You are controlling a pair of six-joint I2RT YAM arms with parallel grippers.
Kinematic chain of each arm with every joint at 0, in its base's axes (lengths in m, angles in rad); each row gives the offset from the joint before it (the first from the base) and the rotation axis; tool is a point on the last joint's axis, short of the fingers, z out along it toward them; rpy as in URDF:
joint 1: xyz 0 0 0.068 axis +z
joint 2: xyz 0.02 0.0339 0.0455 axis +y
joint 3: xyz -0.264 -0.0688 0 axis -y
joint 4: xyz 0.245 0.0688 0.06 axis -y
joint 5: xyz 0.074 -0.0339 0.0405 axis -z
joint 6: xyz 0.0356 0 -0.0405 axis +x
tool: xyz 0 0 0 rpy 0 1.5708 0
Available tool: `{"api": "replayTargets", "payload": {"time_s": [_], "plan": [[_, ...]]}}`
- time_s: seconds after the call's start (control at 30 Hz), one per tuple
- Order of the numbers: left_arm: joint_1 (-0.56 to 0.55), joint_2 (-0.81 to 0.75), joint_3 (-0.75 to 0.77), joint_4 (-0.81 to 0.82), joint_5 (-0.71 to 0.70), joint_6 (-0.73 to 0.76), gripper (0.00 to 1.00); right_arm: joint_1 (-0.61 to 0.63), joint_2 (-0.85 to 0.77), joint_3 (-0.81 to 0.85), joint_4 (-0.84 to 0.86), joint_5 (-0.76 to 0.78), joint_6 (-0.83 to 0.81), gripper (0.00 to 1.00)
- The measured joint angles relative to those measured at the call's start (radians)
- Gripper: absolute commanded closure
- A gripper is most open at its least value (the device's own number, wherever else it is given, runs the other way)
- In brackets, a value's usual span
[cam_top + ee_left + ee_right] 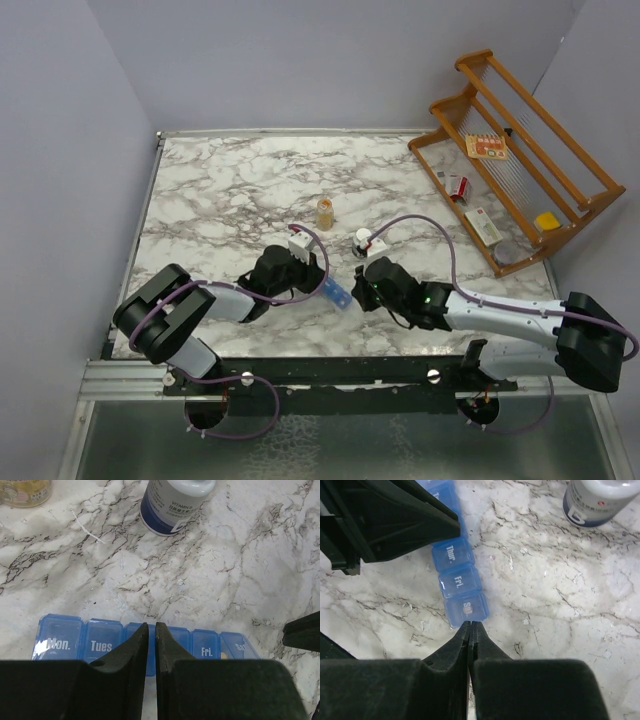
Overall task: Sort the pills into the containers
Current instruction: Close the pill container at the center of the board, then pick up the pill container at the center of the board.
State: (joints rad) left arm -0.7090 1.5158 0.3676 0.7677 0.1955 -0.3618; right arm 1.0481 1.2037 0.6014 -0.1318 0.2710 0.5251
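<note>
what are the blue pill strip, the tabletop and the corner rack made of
Pill strip: translucent blue plastic, glossy, with see-through lids and white printed day names.
Tabletop: white with grey veining, smooth. It could be marble or a marble-look laminate; the look leaves it open.
Rack: likely varnished wood, given the orange-brown rails with a sheen.

Marble-pattern table (220, 200). Amber bottle (326, 211) upright mid-table; white-capped blue-and-white bottle (364, 240) near it. Wooden rack (545, 128) at far right corner, holding orange packet (487, 147), white box (484, 226), yellow item (547, 221).
</note>
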Motion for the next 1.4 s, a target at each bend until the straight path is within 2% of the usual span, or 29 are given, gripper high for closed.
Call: {"api": "replayTargets", "payload": {"time_s": [0.03, 0.13, 0.27, 1.4], "plan": [[0.000, 0.000, 0.002, -0.002, -0.004, -0.001, 0.86, 0.000, 0.004, -0.006, -0.001, 0.006, 0.009, 0.96], [0.000, 0.001, 0.003, -0.005, -0.006, -0.003, 0.86, 0.000, -0.003, -0.030, 0.001, 0.014, 0.030, 0.68], [0.000, 0.003, 0.005, -0.005, -0.007, -0.004, 0.86, 0.000, -0.007, -0.048, 0.004, 0.016, 0.052, 0.50], [0.000, 0.005, 0.010, -0.011, -0.007, -0.004, 0.87, -0.032, 0.116, -0.089, 0.154, 0.022, 0.106, 0.50]]}}
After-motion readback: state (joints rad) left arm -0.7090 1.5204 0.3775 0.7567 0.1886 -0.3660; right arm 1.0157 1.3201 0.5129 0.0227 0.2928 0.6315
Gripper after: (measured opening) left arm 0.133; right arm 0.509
